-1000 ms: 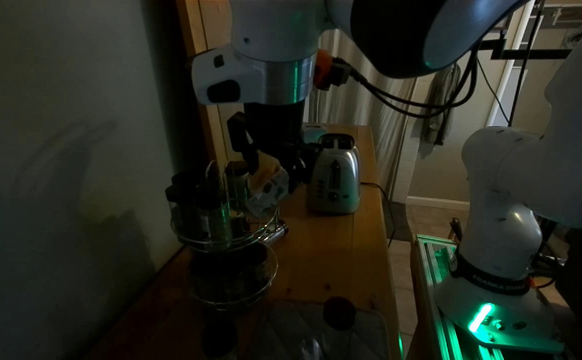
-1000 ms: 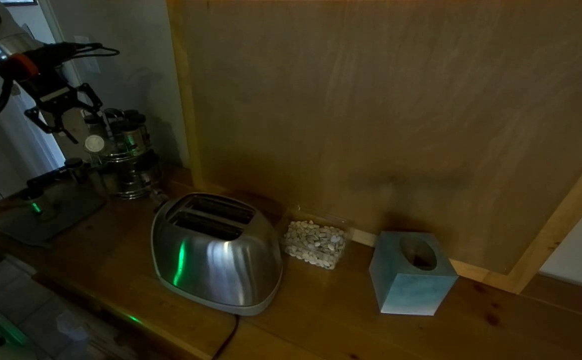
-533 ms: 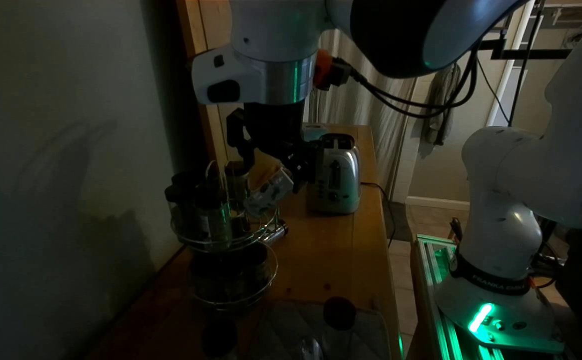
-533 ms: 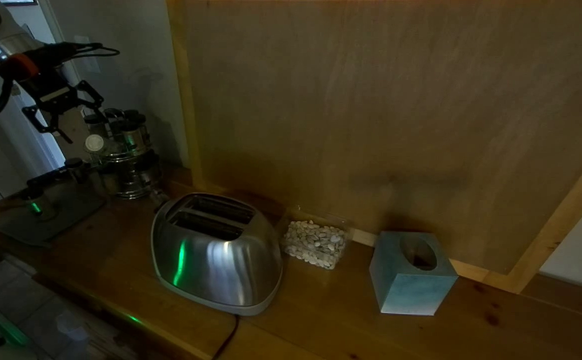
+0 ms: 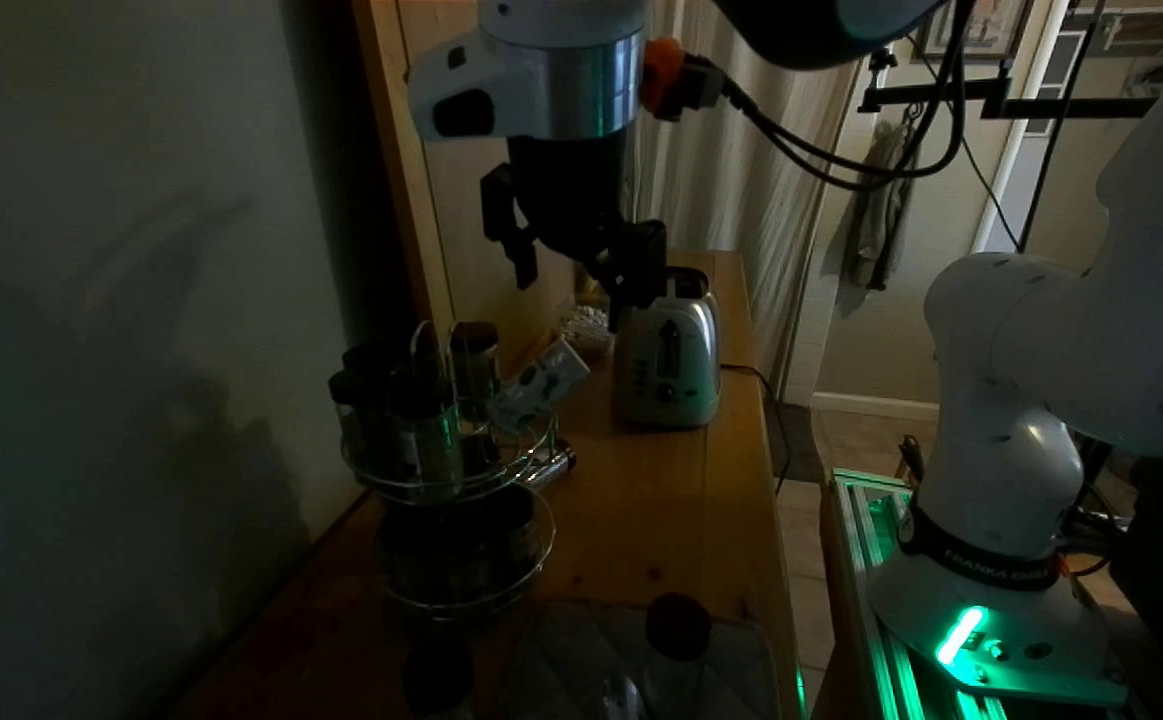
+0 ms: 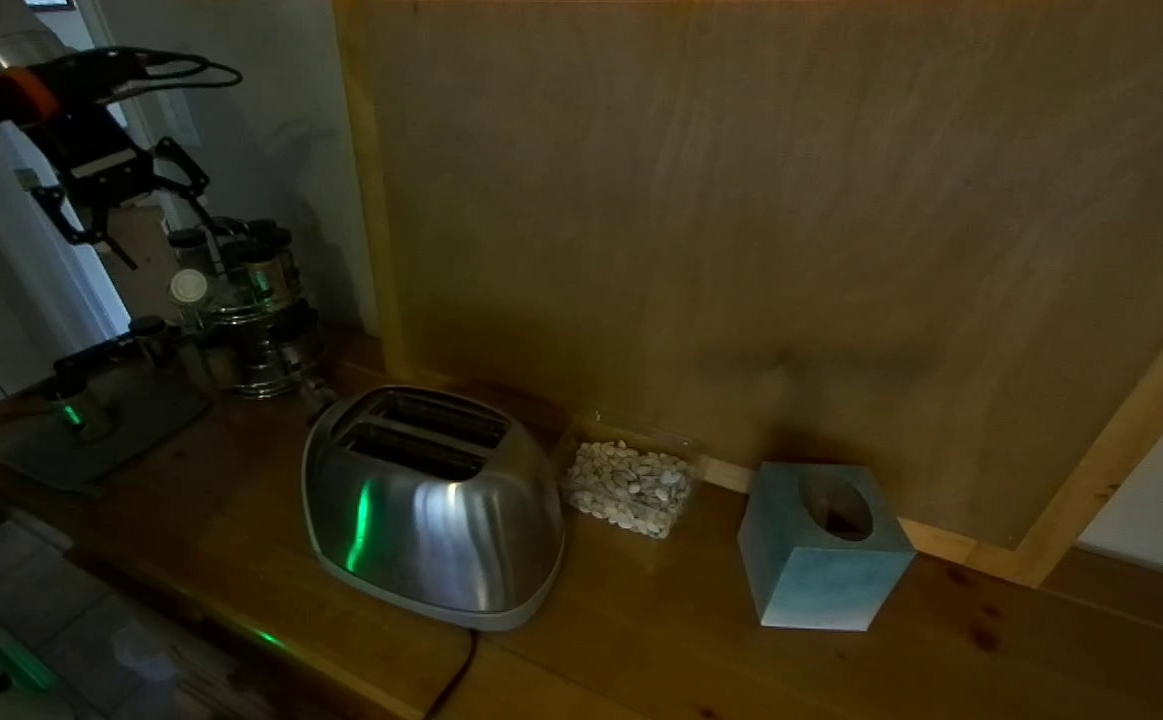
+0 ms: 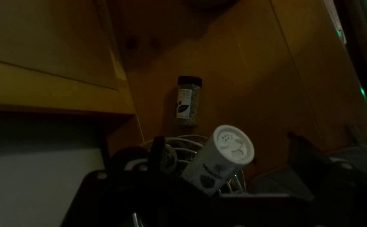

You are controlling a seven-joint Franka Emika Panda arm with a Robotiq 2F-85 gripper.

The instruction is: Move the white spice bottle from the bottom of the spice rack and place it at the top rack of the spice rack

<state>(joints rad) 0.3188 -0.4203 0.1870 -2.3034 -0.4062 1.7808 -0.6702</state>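
- Black two-fingered gripper, on the only arm: its jaws stand wide apart with nothing clamped between them.
- Small white cylindrical bottle with a perforated cap: just under the gap between the jaws, apart from both in an exterior view. Its long axis is tilted, cap end raised and leaning outward; its lower end seems to sit within the upper tier of the round two-tier metal wire spice rack, though what bears it is hidden. The next move probably turns on this lean: rising straight up would leave it so; standing it upright would need the jaws lowered along that slope. A sideways nudge might tip it out.
- Upper tier: upright glass jars with dark caps; the lower tier holds more, too dim to count.
- Clear black-lidded jar of fennel seed, by its label: lying on the wooden counter near the rack.
- Silver brushed-metal two-slot toaster: slots dark inside.
- Clear plastic box: beside the toaster, holding whitish pebbles.
- Pale teal cube-shaped box with an oval opening on top; its contents cannot be told.
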